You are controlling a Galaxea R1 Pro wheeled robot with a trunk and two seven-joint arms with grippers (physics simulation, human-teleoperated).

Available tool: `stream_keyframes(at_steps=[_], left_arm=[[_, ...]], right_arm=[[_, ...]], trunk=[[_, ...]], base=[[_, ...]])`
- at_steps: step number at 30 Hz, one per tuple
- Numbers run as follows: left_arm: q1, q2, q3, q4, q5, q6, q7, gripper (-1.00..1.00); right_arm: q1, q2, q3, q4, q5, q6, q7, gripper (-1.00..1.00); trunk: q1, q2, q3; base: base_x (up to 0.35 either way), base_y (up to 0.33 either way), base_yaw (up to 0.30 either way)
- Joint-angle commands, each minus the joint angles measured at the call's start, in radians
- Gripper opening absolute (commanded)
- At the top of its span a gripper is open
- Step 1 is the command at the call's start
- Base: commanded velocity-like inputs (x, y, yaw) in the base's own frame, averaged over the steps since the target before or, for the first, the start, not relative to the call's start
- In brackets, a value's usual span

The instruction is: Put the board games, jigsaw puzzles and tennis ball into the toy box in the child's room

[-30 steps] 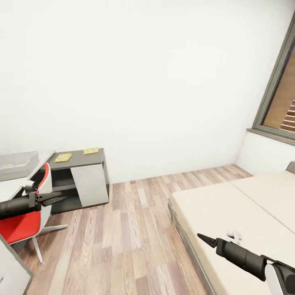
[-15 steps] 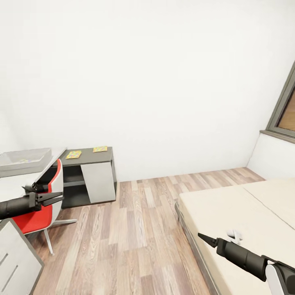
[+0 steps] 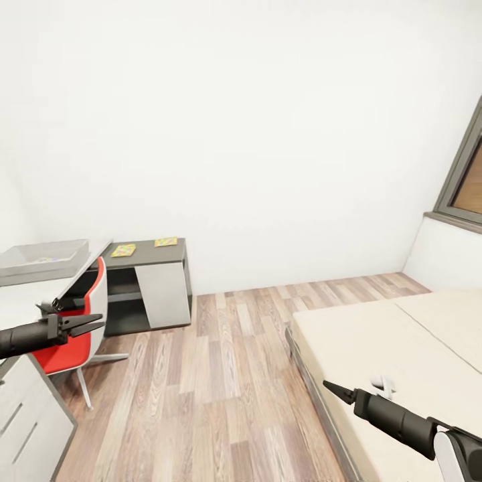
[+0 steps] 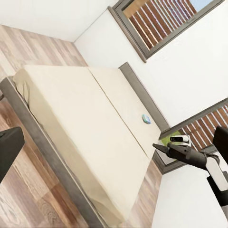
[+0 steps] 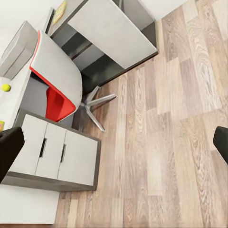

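At the left edge of the head view the toy box (image 3: 41,258) sits on the table (image 3: 27,298), with faint colour inside that is too small to name. In the right wrist view the tennis ball (image 5: 5,87) lies on the table beside the box, so it is not yet in. Two small flat printed boxes (image 3: 123,250) lie on the dark cabinet (image 3: 144,284) right of the table. On the bed (image 4: 90,123), near the centre of the left wrist view, rests a small blue piece (image 4: 146,118). The left hand (image 3: 87,324) is spread and holds nothing; the right hand (image 3: 331,388) is spread open too, carrying nothing. Most of the job seems left.
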Motion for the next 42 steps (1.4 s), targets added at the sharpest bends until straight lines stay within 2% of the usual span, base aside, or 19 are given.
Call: stream_keyframes(at_steps=[1,22,42], left_arm=[[-0.001,0.0,0.0,0.0,-0.001,0.011,-0.004,1.0],[-0.001,-0.006,0.0,0.0,-0.001,0.011,-0.004,1.0],[-0.001,-0.01,0.0,0.0,-0.002,0.011,-0.004,1.0]], right_arm=[[-0.001,0.0,-0.001,0.0,0.001,0.005,0.004,1.0],[-0.001,0.0,0.001,0.0,0.001,0.005,0.003,1.0],[-0.001,0.0,-0.002,0.001,0.001,0.002,0.002,1.0]], trunk=[[0.0,-0.002,-0.002],[0.0,-0.002,-0.01],[0.0,-0.002,-0.011]], base=[[-0.111,-0.021,0.028],[-0.076,-0.163,0.176],[-0.01,-0.095,0.019]])
